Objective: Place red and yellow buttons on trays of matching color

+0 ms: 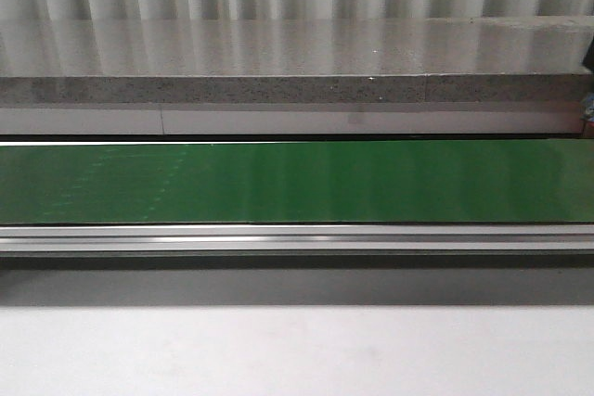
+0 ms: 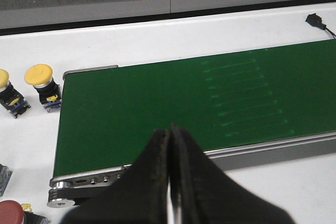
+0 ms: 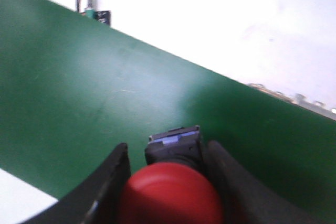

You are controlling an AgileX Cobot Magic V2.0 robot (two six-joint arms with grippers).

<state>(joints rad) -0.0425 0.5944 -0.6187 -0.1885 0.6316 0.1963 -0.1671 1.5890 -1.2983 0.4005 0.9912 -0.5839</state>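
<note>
My right gripper (image 3: 168,153) is shut on a red button (image 3: 170,195). The button's black base (image 3: 176,148) points forward, and I hold it above the green conveyor belt (image 3: 105,93). My left gripper (image 2: 170,132) is shut and empty over the near edge of the belt (image 2: 157,103). In the left wrist view two yellow buttons (image 2: 40,77) (image 2: 3,82) stand on the white table beside the belt's end. Another red button (image 2: 10,212) shows at the picture's corner. No tray is in view. In the front view a sliver of a gripper shows at the right edge.
The green belt (image 1: 297,183) with its metal side rail (image 1: 297,238) crosses the front view, with a grey stone ledge (image 1: 278,71) behind it. A black connector with a cable (image 2: 314,19) lies on the table past the belt. A small sensor board with wires (image 3: 97,14) sits at the belt's edge.
</note>
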